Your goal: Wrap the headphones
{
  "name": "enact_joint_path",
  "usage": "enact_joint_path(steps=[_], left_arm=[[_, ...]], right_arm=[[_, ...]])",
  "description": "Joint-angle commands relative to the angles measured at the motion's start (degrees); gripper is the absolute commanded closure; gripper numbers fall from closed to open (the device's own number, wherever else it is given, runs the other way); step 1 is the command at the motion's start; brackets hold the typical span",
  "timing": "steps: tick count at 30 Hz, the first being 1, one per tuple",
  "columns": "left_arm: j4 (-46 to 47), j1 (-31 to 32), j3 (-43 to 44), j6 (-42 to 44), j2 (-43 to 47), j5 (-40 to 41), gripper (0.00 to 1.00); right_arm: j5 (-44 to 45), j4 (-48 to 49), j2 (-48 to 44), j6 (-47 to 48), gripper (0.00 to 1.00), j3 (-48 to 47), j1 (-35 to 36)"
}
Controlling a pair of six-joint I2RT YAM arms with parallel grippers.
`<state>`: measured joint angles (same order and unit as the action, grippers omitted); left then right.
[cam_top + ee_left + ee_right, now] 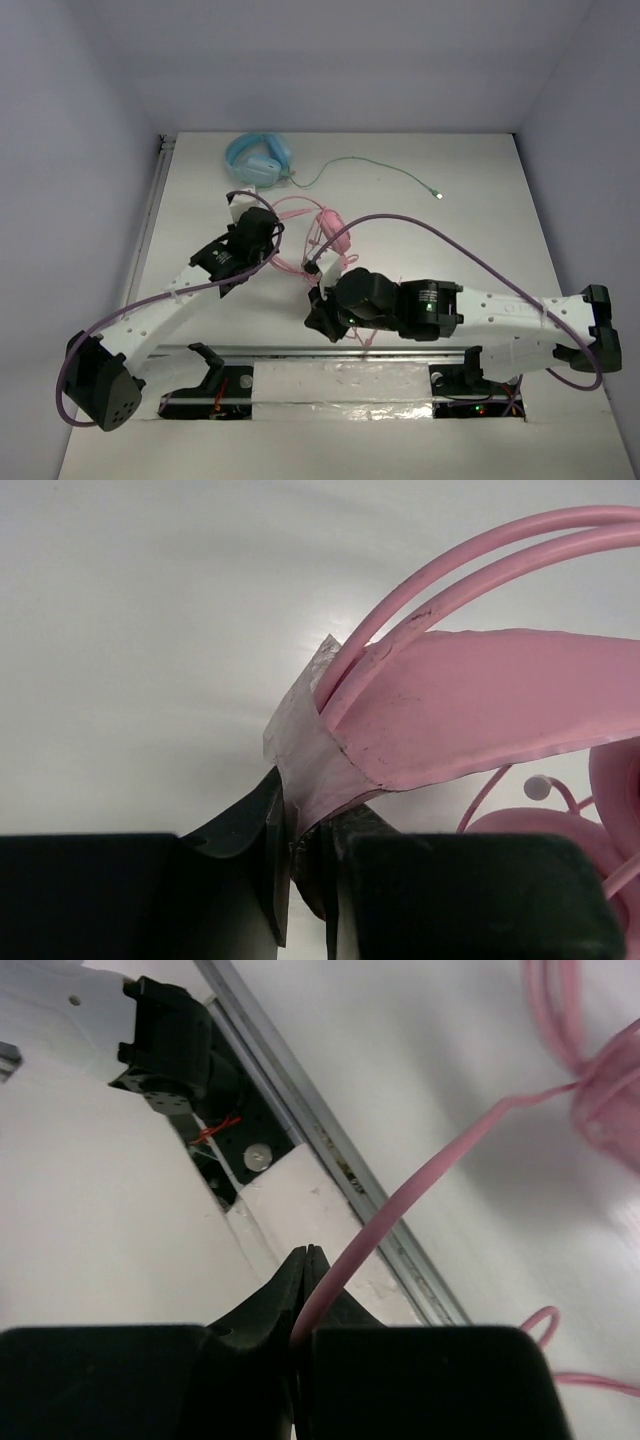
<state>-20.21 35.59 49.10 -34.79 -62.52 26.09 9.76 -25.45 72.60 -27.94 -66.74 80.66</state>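
Here, both pincers clamp the pink set

The headphones (332, 232) hang over the white table (480, 200), beyond the metal rail (300, 350) and about level with its middle. The left gripper (305, 830), farther from the rail than its partner, has its jaws pressed together on the end of the headband (480, 720), where clear tape (300, 730) wraps it. The right gripper (305, 1260), just beyond the rail, pinches the thin pink cable (400, 1210), which runs from its tips toward an earcup (610, 1100). Light blue headphones (260, 158) with a green cable (380, 168) lie farthest from the rail.
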Motion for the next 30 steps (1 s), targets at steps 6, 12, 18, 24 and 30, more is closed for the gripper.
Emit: enact_joint_path(steps=[6, 12, 18, 24, 30], left_arm=[[-6.3, 5.2, 2.9, 7.3, 0.6, -4.6, 1.00], [-6.8, 5.2, 5.5, 17.0, 1.2, -15.5, 1.00], [-6.5, 5.2, 6.2, 20.6, 1.8, -20.2, 1.00], [-5.8, 5.2, 6.1, 22.4, 2.2, -21.9, 1.00], [-3.7, 5.2, 5.2, 24.4, 3.8, -26.8, 1.00]], right_arm=[[5.4, -11.2, -0.9, 9.0, 1.00, -5.7, -4.5], [6.2, -15.4, -1.8, 12.0, 1.00, -7.8, -11.0], [12.6, -20.2, -2.9, 13.1, 1.00, -8.8, -13.8], [17.6, -20.3, -3.8, 13.1, 1.00, -7.9, -15.6], [22.1, -19.3, -4.0, 12.3, 1.00, -6.5, -18.0]])
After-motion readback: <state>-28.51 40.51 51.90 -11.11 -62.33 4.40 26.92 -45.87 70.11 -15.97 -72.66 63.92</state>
